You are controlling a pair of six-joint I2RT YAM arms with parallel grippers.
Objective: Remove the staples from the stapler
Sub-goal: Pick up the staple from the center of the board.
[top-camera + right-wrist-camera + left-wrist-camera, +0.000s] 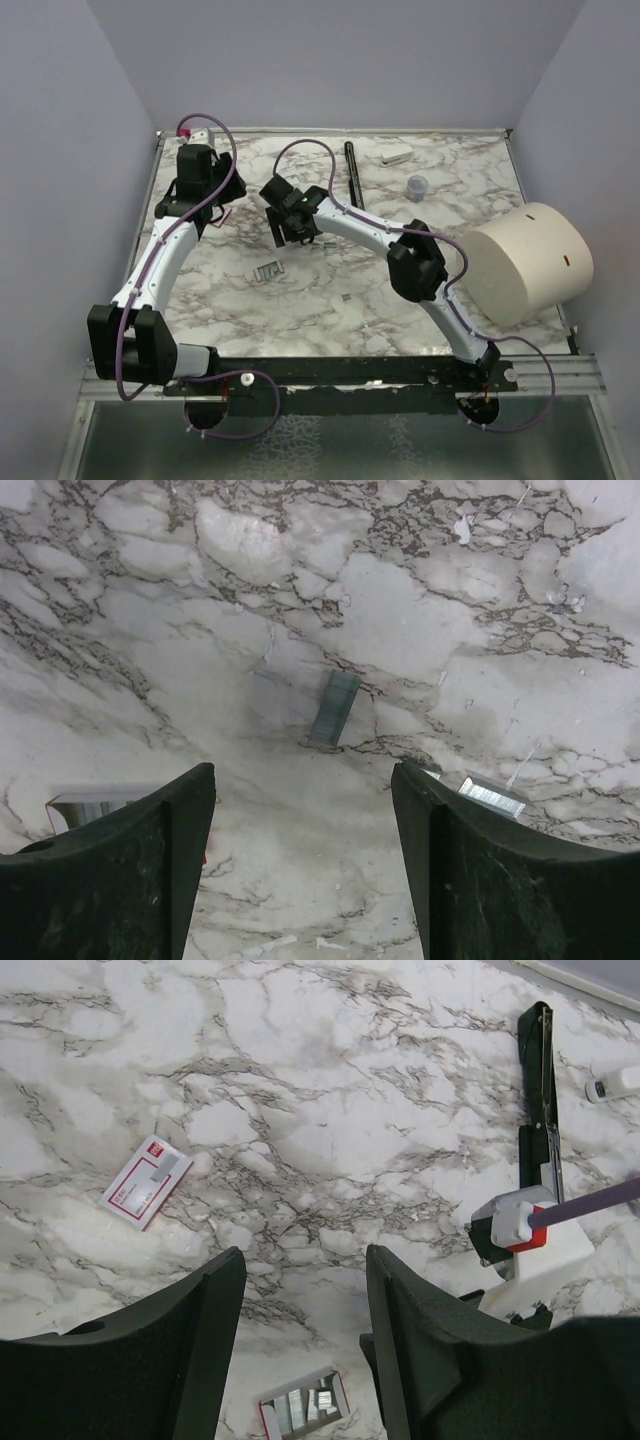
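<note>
Staples (335,708) lie loose on the marble bench (470,215). One short grey strip sits flat in the gap ahead of the right hand (302,770), touching neither finger. A brighter strip (490,793) shows just at the edge of the finger on the right of that wrist view. The right hand stands fairly wide, its two dark fingers well apart with nothing between them, low over the middle of the bench.

A small box (145,1182), red-and-white with a grey part at one end, lies flat and askew on the far-left part of the bench. It is ahead and to the left of the left hand (305,1260) and apart from it. The left hand is also parted and holds nothing. Near the bottom edge of its wrist view, between the fingers, lies a small red-rimmed tray (300,1412) with more silvery strips inside.

A long thin black bar (540,1090) lies along the far middle of the bench, with a small white block (396,155) near its far end. A small grey cup (417,186) stands right of the bar. A big cream cylinder (530,262) lies on its side at the right edge.
</note>
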